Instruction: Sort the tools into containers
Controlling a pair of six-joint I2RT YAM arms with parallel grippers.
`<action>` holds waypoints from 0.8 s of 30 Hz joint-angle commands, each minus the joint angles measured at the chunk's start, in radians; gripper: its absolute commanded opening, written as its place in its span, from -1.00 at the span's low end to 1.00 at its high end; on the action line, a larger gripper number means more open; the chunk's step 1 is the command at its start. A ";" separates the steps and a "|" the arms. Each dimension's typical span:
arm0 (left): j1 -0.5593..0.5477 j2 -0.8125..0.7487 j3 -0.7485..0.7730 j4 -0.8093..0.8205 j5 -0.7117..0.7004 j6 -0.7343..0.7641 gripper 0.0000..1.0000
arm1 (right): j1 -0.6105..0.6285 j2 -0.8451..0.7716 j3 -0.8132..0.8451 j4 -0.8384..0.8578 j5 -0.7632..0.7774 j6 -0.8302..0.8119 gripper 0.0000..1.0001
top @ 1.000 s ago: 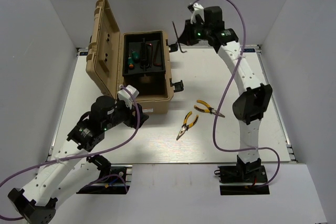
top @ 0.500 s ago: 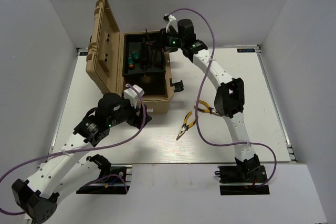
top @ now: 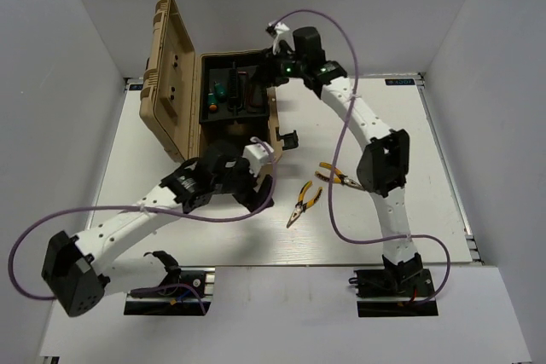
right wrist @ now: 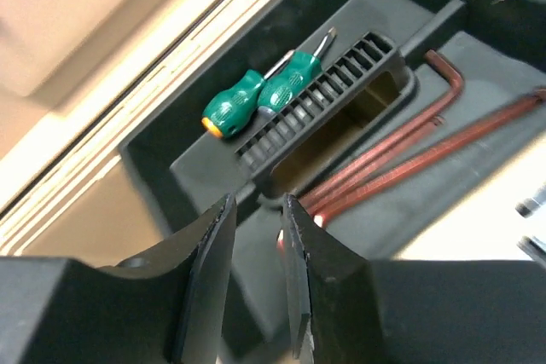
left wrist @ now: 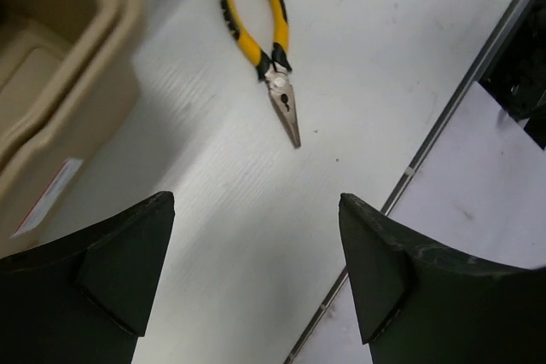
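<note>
Two arms lean inward. The left claw (left wrist: 254, 228) hangs spread wide near one pliers (left wrist: 269, 49), with open surface (left wrist: 341, 83) around it and the toolbox (left wrist: 77, 83) corner beside it. The right claw (right wrist: 256, 204) hovers over the tray (right wrist: 213, 168). Its fingers are nearly together at the hex keys' (right wrist: 401, 147) ends, and I cannot tell whether they grip one.

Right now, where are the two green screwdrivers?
In the right wrist view, the green screwdrivers lie side by side in the black tray, across its slotted ridge from the hex keys.

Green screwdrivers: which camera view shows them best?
The right wrist view: both green screwdrivers lie large and sharp in the black tray. The top view shows only a small green spot; the left wrist view shows none.
</note>
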 commanded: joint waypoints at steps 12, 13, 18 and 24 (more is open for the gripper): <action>-0.333 0.393 0.190 0.145 -0.356 -0.147 -0.27 | -0.336 -0.718 -0.740 -0.453 0.305 -0.381 -1.00; -0.333 0.422 0.206 0.145 -0.396 -0.165 -0.45 | -0.390 -0.782 -0.796 -0.444 0.280 -0.383 -1.00; -0.347 0.566 0.290 0.202 -0.514 -0.211 -0.64 | -0.462 -1.037 -1.280 -0.302 0.111 -0.378 -0.41; -0.324 0.752 0.428 0.171 -0.600 -0.233 -0.02 | -0.502 -1.097 -1.456 -0.224 0.045 -0.343 -0.81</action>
